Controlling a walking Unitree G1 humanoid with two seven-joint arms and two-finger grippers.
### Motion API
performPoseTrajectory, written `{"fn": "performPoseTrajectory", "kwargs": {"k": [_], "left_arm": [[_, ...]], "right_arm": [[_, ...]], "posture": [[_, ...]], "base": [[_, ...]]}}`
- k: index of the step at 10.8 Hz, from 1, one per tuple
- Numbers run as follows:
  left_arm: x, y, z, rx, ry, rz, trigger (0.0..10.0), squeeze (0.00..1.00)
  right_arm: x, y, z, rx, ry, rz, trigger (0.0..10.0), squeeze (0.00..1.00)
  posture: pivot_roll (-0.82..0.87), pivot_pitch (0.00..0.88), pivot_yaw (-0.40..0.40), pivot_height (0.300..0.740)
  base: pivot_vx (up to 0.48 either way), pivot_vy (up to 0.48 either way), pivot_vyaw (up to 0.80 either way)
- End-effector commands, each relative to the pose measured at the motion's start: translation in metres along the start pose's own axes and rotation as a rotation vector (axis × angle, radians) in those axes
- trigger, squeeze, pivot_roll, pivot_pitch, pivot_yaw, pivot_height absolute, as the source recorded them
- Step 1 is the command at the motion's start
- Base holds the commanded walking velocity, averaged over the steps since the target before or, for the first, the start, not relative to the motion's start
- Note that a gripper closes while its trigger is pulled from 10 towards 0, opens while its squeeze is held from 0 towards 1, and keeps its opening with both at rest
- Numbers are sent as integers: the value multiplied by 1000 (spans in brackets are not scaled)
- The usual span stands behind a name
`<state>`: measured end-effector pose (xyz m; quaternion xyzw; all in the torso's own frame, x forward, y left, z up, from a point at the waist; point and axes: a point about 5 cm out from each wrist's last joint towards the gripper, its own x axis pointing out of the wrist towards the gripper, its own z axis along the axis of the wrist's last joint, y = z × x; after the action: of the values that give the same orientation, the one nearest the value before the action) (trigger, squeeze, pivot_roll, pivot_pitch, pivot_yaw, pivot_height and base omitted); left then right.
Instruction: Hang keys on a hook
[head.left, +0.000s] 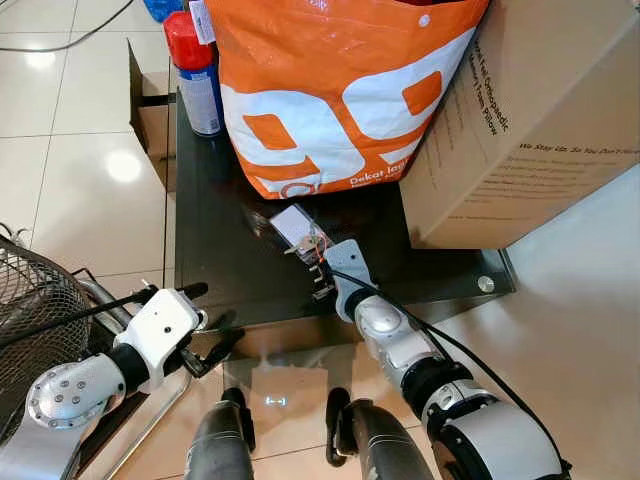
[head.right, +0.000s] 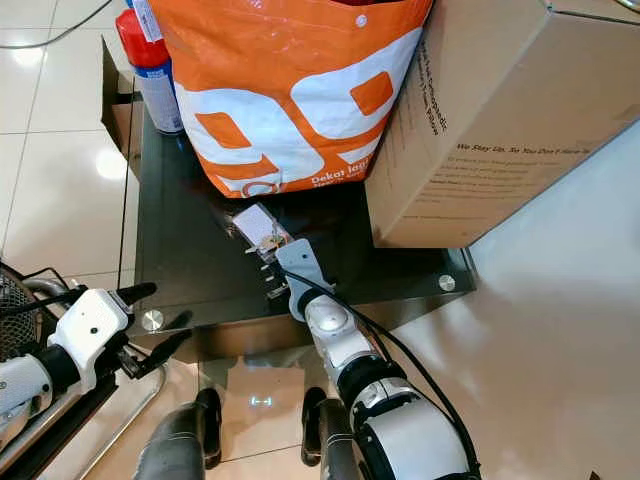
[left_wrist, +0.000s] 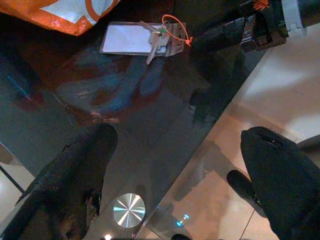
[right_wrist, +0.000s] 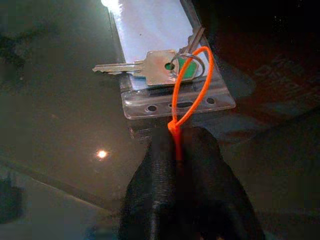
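We see the keys (right_wrist: 159, 65) lying flat on the dark glass surface (head.left: 215, 250), just in front of the orange-and-white bag (head.left: 330, 90); they are silver, strung on a metal ring with a green tag, and rest on a clear plastic card sleeve (right_wrist: 165, 55) holding a white card; an orange cord loop (right_wrist: 192, 85) runs from the ring back to our right tool (right_wrist: 176, 137), whose two black fingers are pressed together on the cord's end (the knot sits right at the fingertips). Our left tool (head.left: 205, 325) hangs off the near edge of the surface, its fingers spread apart and holding nothing. The bag's print reads partly "Dekat"; the cardboard box (head.left: 530, 120) beside it carries lines of small text that we cannot read with confidence; a red-capped spray can (head.left: 197, 75) stands at the far left corner, label unreadable.
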<state>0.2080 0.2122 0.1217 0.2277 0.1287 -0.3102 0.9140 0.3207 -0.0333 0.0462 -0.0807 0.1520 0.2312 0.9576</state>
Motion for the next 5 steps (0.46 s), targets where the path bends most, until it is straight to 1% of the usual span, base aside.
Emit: {"fn": "performPoseTrajectory", "kwargs": {"k": [1, 3, 5], "left_arm": [[0, -7, -1, -2, 8, -34, 10000, 294], [2, -7, -1, -5, 3, -27, 10000, 290], [8, -7, -1, -15, -21, -6, 10000, 290]], "right_arm": [[-7, 21, -28, 66, 115, 30, 0, 0], [-8, 10, -27, 27, 96, 2, 0, 0], [-14, -7, -22, 160, -18, 46, 0, 0]], "posture": [[237, 349, -121, 740], [230, 331, -130, 740], [207, 275, -142, 740]], "base": [[0, 0, 0], [0, 0, 0], [0, 0, 0]]}}
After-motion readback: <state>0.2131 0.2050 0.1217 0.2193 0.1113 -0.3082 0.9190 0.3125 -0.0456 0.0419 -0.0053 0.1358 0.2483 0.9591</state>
